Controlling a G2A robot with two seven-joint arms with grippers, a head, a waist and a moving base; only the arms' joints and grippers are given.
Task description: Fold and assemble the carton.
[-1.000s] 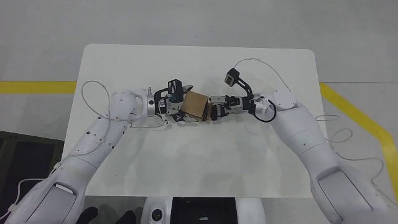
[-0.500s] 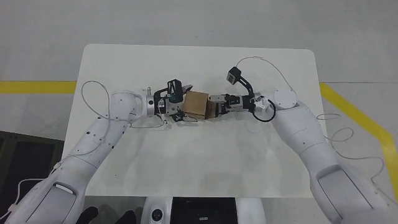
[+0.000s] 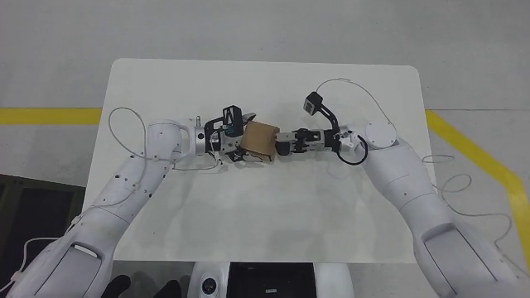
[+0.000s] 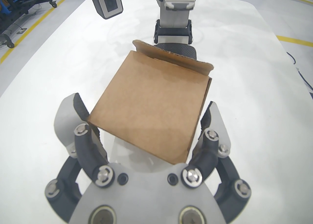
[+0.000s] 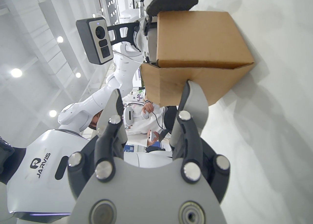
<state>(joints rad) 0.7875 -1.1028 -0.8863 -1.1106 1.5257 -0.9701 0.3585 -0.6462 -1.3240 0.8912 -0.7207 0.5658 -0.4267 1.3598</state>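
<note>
Carton (image 3: 259,140) in left tool (image 4: 144,106) points its flap (image 4: 171,59), seemingly, at right tool (image 5: 152,90).

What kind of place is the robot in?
Probably a workshop or robot test lab: a yellow line marks the grey floor, there is a white table for work, and rows of ceiling lights overhead.

Brown carton (image 5: 203,46) set against white table (image 5: 273,112), far side pressed by left gripper (image 5: 171,1), near flap touched by one finger (image 5: 193,102) of half-closed right gripper (image 5: 153,89).
</note>
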